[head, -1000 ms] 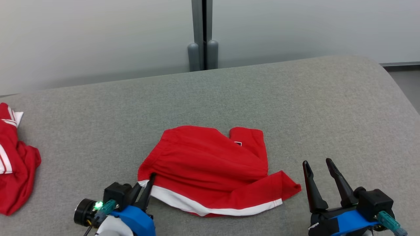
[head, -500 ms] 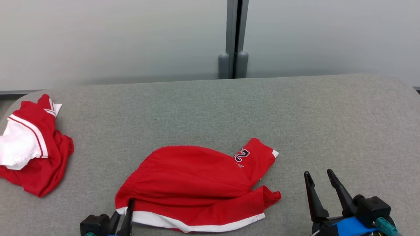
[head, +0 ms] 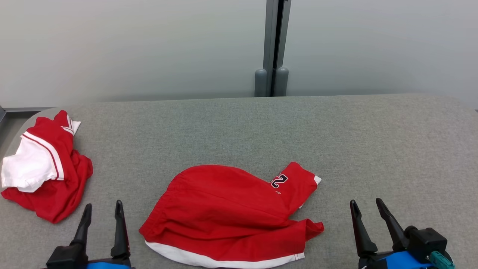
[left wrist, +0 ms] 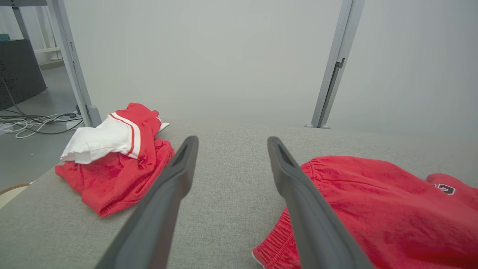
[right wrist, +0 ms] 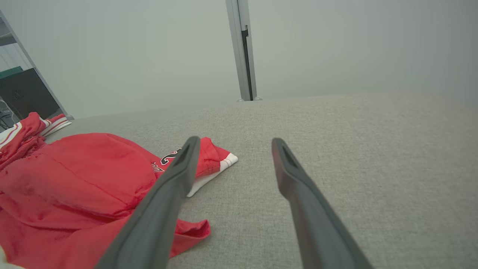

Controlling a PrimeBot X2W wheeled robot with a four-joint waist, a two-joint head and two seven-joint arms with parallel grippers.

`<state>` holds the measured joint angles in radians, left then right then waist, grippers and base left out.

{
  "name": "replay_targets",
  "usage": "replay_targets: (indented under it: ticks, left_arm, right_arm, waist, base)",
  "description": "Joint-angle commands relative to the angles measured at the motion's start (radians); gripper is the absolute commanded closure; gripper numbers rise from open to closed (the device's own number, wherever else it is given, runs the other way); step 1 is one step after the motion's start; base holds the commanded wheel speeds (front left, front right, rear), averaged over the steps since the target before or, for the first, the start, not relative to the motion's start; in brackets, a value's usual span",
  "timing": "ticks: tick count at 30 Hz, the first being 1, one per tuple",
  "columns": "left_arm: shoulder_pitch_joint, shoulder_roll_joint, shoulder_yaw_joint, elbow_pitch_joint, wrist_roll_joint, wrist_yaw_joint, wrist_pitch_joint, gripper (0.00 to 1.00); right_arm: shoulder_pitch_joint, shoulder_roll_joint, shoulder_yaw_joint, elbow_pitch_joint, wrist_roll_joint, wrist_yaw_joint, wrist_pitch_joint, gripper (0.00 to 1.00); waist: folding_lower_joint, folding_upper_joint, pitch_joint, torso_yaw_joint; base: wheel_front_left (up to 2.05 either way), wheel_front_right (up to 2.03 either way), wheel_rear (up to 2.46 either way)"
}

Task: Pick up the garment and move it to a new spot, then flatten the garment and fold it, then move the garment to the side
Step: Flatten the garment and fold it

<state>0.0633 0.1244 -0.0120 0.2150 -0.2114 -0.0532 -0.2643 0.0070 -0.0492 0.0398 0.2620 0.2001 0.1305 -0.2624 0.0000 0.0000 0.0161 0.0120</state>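
The shorts (head: pixel 231 216) lie loose on the grey counter (head: pixel 239 127), in the middle of its near half, between the two claws and touched by neither. The left claw (head: pixel 103 204) stands just left of the waistband, its fingers spread wide with nothing between them. The right claw (head: pixel 365 201) waits near the shorts' right end, equally wide and equally bare.

Judged from this, the first step looks done: the shorts sit at a spot of their own, well apart from a second garment (head: pixel 44 175), red and white, crumpled at the counter's far left edge. Flattening is not yet done, nor folding, nor the move to the side, so most of the task is left.

The shorts are red, with a gathered elastic waistband down their left side and a white band along the near hem. They are bunched rather than flat. The cloth humps up in the middle, long creases run across it, and one leg is doubled over at the near right into a pointed flap. The other leg pokes out at the far right, showing part of a dark number edged in white and a white corner at its cuff. The fabric looks thin and limp, so it will probably need a pull from both ends to lie smooth.
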Motion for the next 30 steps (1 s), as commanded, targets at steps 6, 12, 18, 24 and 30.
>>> replay_targets:
  ticks: [6,12,18,24,30]
  left_arm:
    - [0.054,-0.030,0.092,-0.037,0.093,-0.019,0.000,0.00]
    - [0.069,-0.051,0.106,-0.040,0.136,-0.024,0.000,0.00]
    - [0.040,-0.057,0.121,-0.026,0.147,-0.038,0.000,0.00]
    - [0.017,-0.063,0.116,-0.021,0.156,-0.050,0.000,0.00]
    - [0.020,-0.070,0.118,-0.029,0.150,-0.052,0.000,0.00]
  right_arm:
    - [0.021,-0.003,-0.008,0.041,-0.007,0.000,-0.004,0.00]
    - [-0.042,-0.002,0.023,0.099,-0.031,0.000,-0.004,0.00]
    - [-0.216,-0.003,0.110,0.219,-0.072,0.000,0.012,0.00]
    - [-0.340,-0.018,0.191,0.384,-0.070,0.000,0.119,0.00]
    - [-0.346,-0.040,0.283,0.493,-0.034,0.000,0.194,0.00]
  waist:
    - [0.0000,0.0000,0.000,0.004]
    - [0.0000,0.0000,0.002,-0.002]
    - [0.0000,0.0000,0.015,-0.012]
    - [0.0000,0.0000,0.024,-0.002]
    - [0.0000,0.0000,0.033,0.002]
  base:
    - [0.00,0.00,0.00]
    - [0.00,0.00,0.00]
    - [0.00,0.00,0.00]
    - [0.00,0.00,0.00]
    - [0.00,0.00,0.00]
